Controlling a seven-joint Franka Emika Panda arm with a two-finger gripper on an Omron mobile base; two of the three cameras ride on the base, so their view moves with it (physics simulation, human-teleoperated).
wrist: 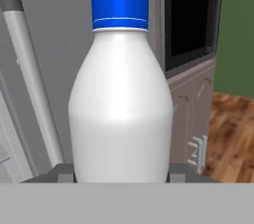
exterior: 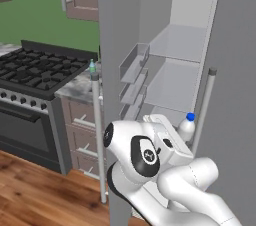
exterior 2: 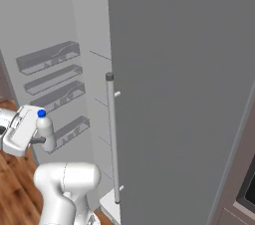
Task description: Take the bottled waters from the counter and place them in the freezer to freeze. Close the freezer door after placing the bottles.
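**Ana:** Hand view has the white bottle [wrist: 121,94] with the blue cap upright, low on its body between the claw [wrist: 121,174] fingers, which are pinched onto it.

**Ben:** Where is it in the room?

**Ana:** Left base view shows it held up in front of the open freezer [exterior: 177,65], near the lower shelves, with the freezer door [exterior: 117,45] swung out to the left. The teal bottle [exterior: 92,67] stands farther left on the tabletop [exterior: 75,87] beside the stove [exterior: 35,67].

**Ben:** How will it handle?

**Ana:** I'd guess light, smooth and a bit slippery (thin plastic may give under a hard squeeze). The wide lower body seems the right hold; the tapering shoulder would slide.
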